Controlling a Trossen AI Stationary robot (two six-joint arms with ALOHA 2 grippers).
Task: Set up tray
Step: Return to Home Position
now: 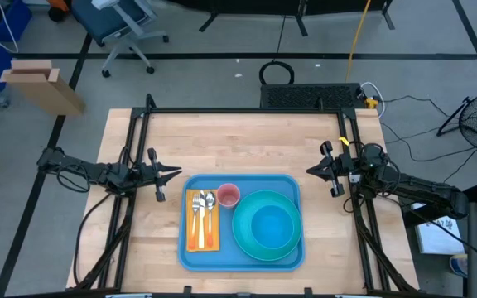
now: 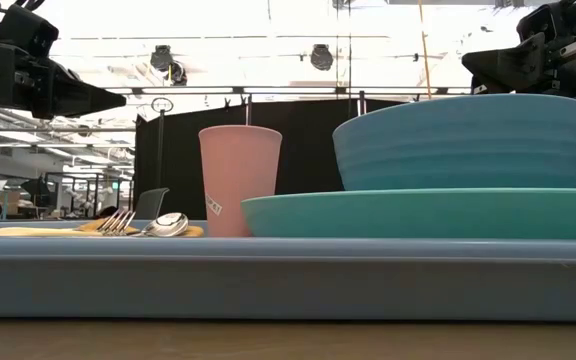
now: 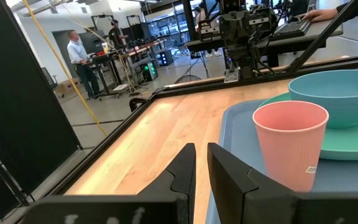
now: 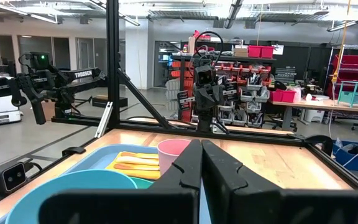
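Blue plastic, flat and rectangular with rounded corners and a raised rim, the tray [image 1: 225, 238] lies on the pale wooden table [image 1: 222, 141] between my two arms. It looks fully laid. A round teal plate [image 1: 267, 196] fills one side with a deep blue-green bowl [image 1: 272, 228] standing on it. A pink cup [image 1: 228, 195] stands upright beside the plate, and a yellow napkin [image 1: 214, 243] carries the cutlery [image 1: 202, 211] on the other side. My left pincer [image 1: 173, 173] hangs above bare wood just off one corner of the tray and touches nothing. Its fingers are drawn together with only a slit between them, and they pinch nothing. My right pincer [image 1: 312, 170] hangs off the opposite corner, also raised and clear, its fingers pressed together and empty. I judge the setting itself done and the step in hand to be the retreat to rest. That calls for no grasp, only folding each arm back along its own side of the table. The height should be kept until both are well away from the rim. The light, upright cup stands closest to my left pincer — a low sweep there could tip it.
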